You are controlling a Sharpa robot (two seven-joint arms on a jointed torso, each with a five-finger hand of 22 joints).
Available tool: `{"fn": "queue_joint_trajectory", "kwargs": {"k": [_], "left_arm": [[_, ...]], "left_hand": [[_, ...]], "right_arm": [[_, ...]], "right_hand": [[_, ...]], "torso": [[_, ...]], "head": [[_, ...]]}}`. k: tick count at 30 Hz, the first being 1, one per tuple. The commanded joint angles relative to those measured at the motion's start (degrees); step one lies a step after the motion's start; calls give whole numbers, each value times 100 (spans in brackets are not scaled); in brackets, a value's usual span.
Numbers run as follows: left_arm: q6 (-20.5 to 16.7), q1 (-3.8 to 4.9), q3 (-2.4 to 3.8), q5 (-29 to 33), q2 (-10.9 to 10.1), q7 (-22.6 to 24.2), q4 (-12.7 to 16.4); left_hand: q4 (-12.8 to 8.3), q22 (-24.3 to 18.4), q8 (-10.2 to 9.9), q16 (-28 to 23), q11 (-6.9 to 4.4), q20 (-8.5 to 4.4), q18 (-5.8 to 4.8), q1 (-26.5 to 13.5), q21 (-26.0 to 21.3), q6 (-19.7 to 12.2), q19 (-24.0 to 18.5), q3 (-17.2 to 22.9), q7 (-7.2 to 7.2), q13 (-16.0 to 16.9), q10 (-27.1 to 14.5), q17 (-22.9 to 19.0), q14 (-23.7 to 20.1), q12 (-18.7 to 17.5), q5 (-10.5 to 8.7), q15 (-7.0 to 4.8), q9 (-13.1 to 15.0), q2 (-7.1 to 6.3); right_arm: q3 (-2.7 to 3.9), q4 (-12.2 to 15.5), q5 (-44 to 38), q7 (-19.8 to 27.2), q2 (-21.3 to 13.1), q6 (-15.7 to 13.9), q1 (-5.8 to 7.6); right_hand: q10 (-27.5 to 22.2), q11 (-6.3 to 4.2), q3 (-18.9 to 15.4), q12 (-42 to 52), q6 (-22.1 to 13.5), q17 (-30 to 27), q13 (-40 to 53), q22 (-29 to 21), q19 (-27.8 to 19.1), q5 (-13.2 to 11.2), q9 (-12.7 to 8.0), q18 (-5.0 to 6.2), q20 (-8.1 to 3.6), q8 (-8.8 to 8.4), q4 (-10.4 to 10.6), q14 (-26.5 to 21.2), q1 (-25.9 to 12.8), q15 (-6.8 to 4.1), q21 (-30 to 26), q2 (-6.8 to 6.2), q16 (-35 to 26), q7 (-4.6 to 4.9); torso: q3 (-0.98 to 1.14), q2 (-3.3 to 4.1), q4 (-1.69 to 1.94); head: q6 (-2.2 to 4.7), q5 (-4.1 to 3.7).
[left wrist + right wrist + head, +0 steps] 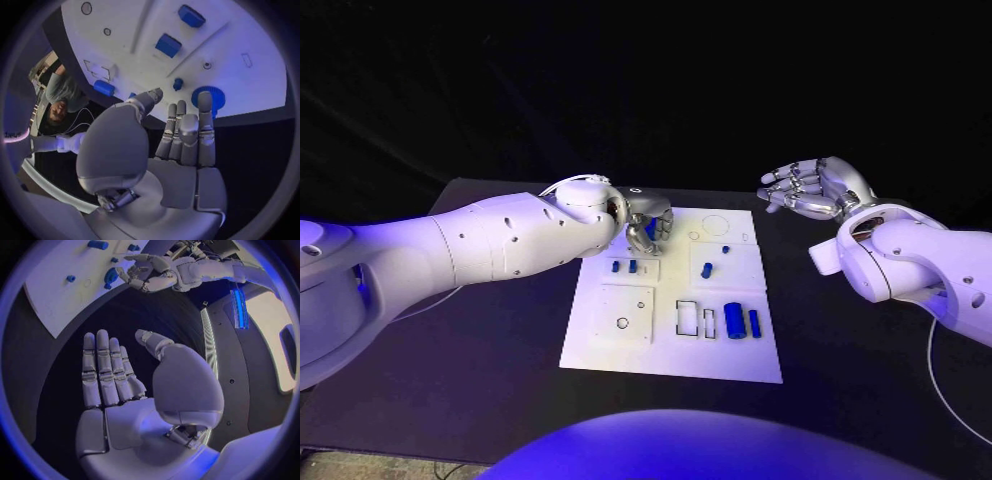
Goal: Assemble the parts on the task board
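Two robot hands: both hang above the bench point(473, 360), one over the task board point(668, 345), one off to its side.
Left robot hand point(646, 222): hovers over the far end of the task board; its fingers point(187, 131) are bent, one curled further in than the others, the thumb set apart, nothing held between them.
Right robot hand point(812, 188): raised clear of the board's far right corner, over the dark bench; fingers loosely spread, palm bare, holding nothing.
Task board: white plate lying flat in the middle of the bench, long side running away from the robot.
Round blue part point(208, 96): a ribbed disc at the far end of the board, just beyond the left fingertips in the left wrist view; whether they touch it I cannot tell.
Small blue parts point(625, 266): a pair side by side on the board's left half, below the left robot hand.
Middle blue part point(707, 269): a short piece on the right half, with a smaller one point(726, 249) near it.
Near blue parts point(734, 320): one thick and one thin point(754, 322) bar lying flat, side by side, next to two rectangular outlines point(687, 318).
Square plate point(625, 310): raised white panel on the near left, with small round holes.
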Motion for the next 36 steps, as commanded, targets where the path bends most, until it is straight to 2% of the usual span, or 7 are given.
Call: {"fn": "queue_joint_trajectory", "kwargs": {"k": [1, 3, 9, 16, 28, 36], "left_arm": [[348, -16, 2, -158, 35, -56, -15], [358, -30, 2, -159, 50, -59, -35], [330, -92, 4, -163, 137, -87, -150], [322, -136, 6, -165, 197, -124, -246], [404, -145, 10, -142, 196, -175, -264], [439, -145, 10, -120, 199, -205, -270]], "left_hand": [[-41, 19, -58, 35, 1, -1, 54, -42, 32, 63, 56, 8, 10, -51, 66, -11, 34, -77, 42, 6, -20, -3], [-68, 42, -110, 45, 13, 2, 50, -28, 40, 91, 62, 36, 27, -122, 94, -36, 34, -165, 136, 15, -45, 10], [-119, 82, -185, 69, 30, 10, 41, 15, 88, 112, 85, 95, 51, -211, 145, -45, 43, -270, 181, 26, -78, 46], [-300, 151, -300, 98, 43, 14, 38, 186, 168, 191, 110, 356, 71, -368, 266, -115, 32, -442, 99, 34, -127, 173], [-357, 167, -344, 119, 49, 14, 34, 202, 225, 243, 108, 477, 79, -435, 314, -130, 27, -511, 39, 38, -142, 263], [-411, 207, -348, 210, 41, 12, 9, 190, 449, 352, 182, 547, 81, -475, 441, -4, 117, -523, -33, 33, -138, 334]], "right_arm": [[0, 7, -71, 34, 2, 38, -3], [0, 5, -72, 34, 2, 37, -3], [0, 1, -73, 34, 10, 35, -3], [1, 4, -75, 31, 5, 39, -2], [1, -7, -76, 29, 15, 47, -3], [1, -10, -76, 29, 19, 51, -3]], "right_hand": [[23, -2, -1, -33, -35, 5, -5, -5, 12, 21, -9, 67, 24, 21, -25, 22, -10, 1, -30, 46, -38, 6], [23, -2, -1, -33, -35, 5, -5, -5, 12, 21, -9, 67, 24, 21, -25, 22, -10, 1, -30, 46, -38, 6], [23, -1, 0, -34, -36, 6, -6, -7, 12, 21, -9, 67, 25, 21, -26, 22, -10, 2, -31, 47, -41, 7], [23, 0, 2, -36, -36, 7, -8, -11, 13, 21, -9, 67, 25, 22, -27, 23, -10, 3, -32, 52, -45, 7], [25, 0, 3, -36, -35, 9, -10, -14, 13, 21, -9, 67, 25, 23, -27, 25, -11, 3, -33, 55, -48, 7], [28, 0, 4, -36, -34, 11, -11, -16, 14, 21, -9, 68, 25, 24, -27, 27, -12, 3, -33, 58, -50, 7]], "torso": [[-2, -8, -1], [-2, -8, 4], [-2, -5, 1], [-2, 4, -2], [1, 0, 5], [1, -6, 2]], "head": [[0, 2], [0, 0], [0, 5], [0, -12], [0, -17], [0, -17]]}}
